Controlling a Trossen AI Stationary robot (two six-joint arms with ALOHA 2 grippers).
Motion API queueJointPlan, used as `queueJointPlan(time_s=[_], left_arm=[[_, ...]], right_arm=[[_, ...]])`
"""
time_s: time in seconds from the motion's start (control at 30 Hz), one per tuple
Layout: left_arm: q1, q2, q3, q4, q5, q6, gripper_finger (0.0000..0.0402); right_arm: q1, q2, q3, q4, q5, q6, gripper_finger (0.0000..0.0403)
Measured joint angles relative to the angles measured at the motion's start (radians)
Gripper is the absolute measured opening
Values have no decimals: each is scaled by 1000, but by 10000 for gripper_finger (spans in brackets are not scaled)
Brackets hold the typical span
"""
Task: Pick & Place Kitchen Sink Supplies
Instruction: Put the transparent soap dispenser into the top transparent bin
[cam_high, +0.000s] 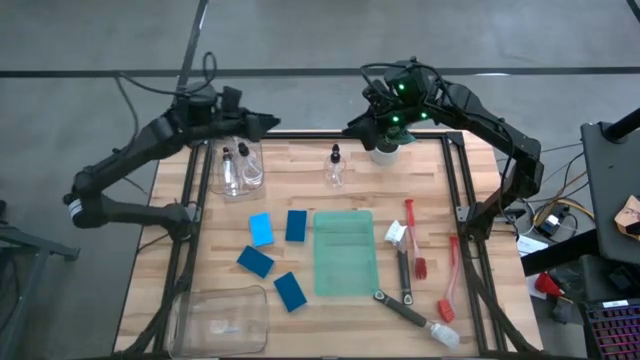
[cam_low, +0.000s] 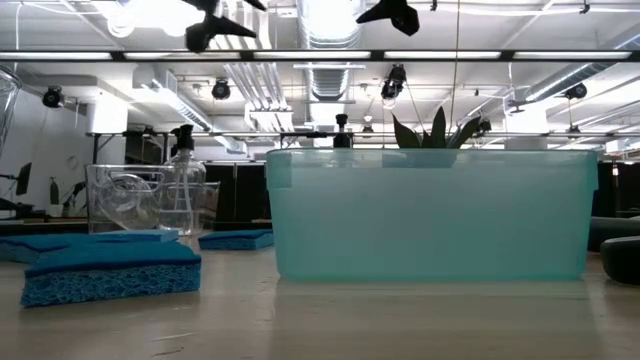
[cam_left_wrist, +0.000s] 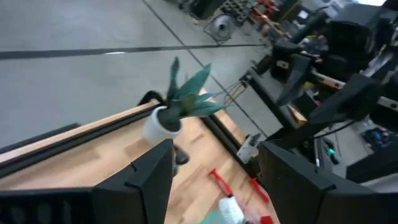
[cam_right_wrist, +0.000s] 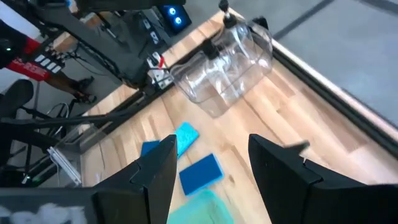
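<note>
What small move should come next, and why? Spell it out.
Probably move the left gripper toward the lone bottle standing to its right. Both grippers are open and empty, raised at the table's far edge, and the sponges and brushes lie farther off. The right gripper can wait.

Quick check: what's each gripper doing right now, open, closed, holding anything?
Left gripper: open, empty, raised over the table's far left corner above the clear bin.
Right gripper: open, empty, raised by the potted plant.
</note>
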Motion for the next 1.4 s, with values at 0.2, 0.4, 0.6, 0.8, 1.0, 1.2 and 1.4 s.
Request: queueJointPlan(time_s=[0.2,0.4,0.6,0.8,1.0,1.2,1.4], left_arm=[[-20,96,-1,71,9,-83,225],[-65,178,0,126,16,-131,225],[-132,292,94,81,-45,-134,225],[-167,451,292,-129,-168,-82,225],[-168,586,420,-173,-179,-98,225],[-182,642,444,-181,-185,-107,225],[-188,678,445,-183,-214,-94,225]], right_arm=[[0,0,0,-89,31,75,194],[0,0,0,-226,63,107,194],[0,-4,0,-285,82,105,194],[0,-11,0,-373,93,103,194],[0,-20,0,-477,118,62,194],[0,-34,1,-518,154,51,194],[0,-39,1,-525,161,46,194]])
